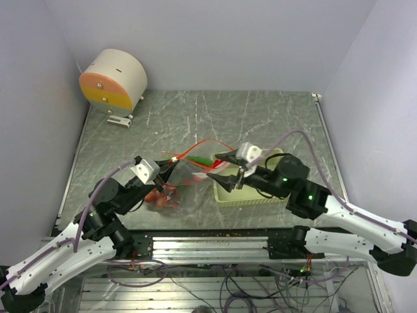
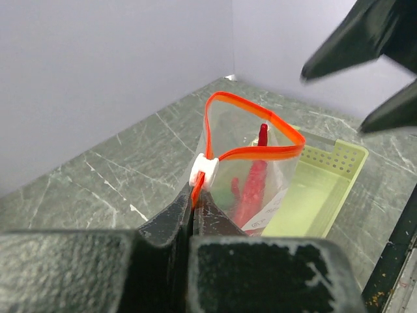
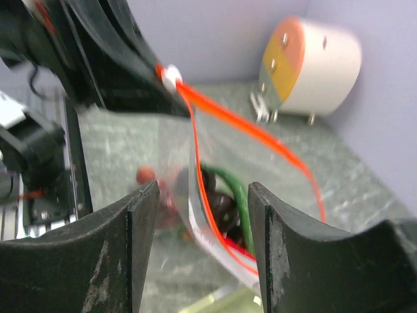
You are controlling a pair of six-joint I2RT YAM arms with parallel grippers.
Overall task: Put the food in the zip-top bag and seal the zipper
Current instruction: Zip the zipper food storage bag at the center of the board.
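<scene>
I have the left gripper [image 2: 193,203] clamped on the zipper [image 2: 260,152] end, propping the zip-top bag [image 1: 187,184] open at the middle of the near edge; right gripper [image 3: 202,194] spread at its mouth, food [image 2: 251,186] inside

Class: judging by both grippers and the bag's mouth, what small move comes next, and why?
Probably close the right gripper on the zipper: it is open around the strip, the mouth gapes with food inside, and the left gripper pinches one end.

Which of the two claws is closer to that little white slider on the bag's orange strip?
Left. The left gripper pinches the zipper right beside the white slider; the right gripper hangs open farther along the zip-top bag mouth.
</scene>
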